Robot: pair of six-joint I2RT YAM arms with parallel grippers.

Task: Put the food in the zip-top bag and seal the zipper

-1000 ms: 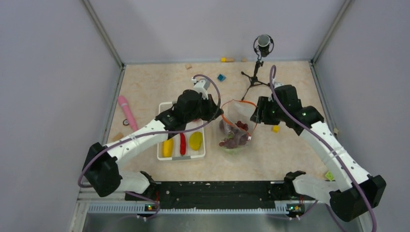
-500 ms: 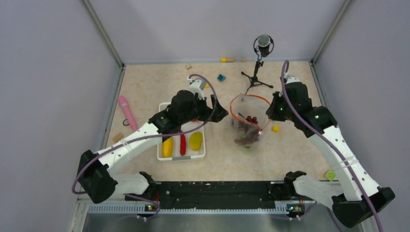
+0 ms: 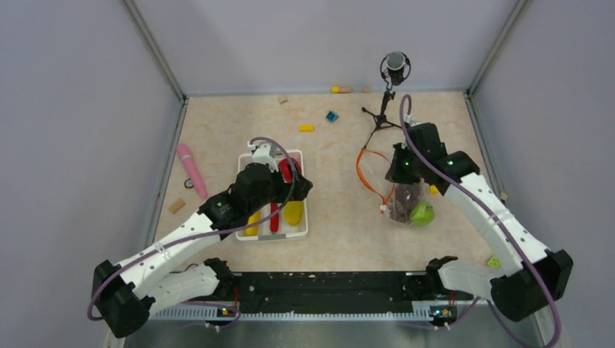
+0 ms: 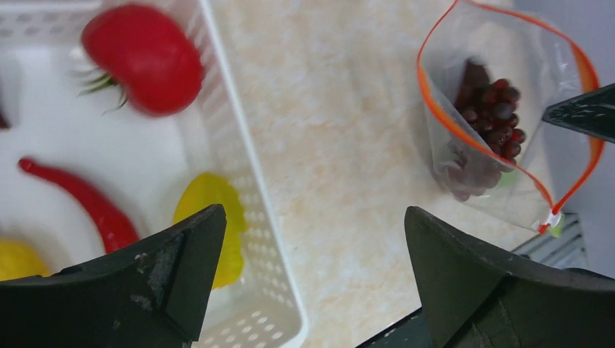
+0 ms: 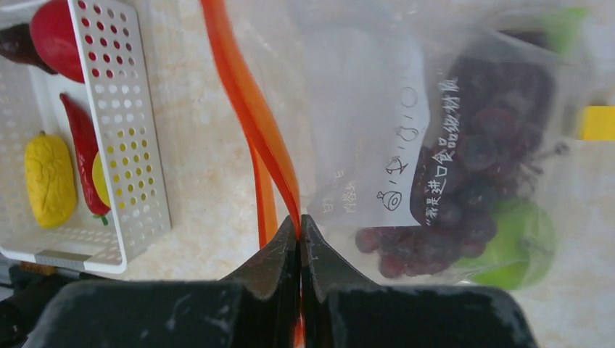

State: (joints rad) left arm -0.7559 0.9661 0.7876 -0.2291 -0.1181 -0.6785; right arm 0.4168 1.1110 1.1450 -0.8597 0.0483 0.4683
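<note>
Right wrist: zip-top bag (image 5: 362,109) holds grapes (image 5: 479,152) and green fruit (image 5: 522,239).

Sideways Chinese print, partly legible as "食品级", on the zip-top bag's (image 5: 479,65) white label (image 5: 362,130)

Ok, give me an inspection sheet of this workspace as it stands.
Surface: beige stone-patterned table.
Job's things: zip-top bag mouth open, grapes and green fruit inside; zipper unsealed; red fruit, red chili, yellow pieces and maroon fruit in the white basket.
Clutter: pink stick, blue block, yellow block, green block, microphone tripod.
Grippers: left gripper open, empty, above the basket; right gripper shut on the zipper.
Cables: purple cable along each arm; no snag seen.
Surroundings: grey walls.
</note>
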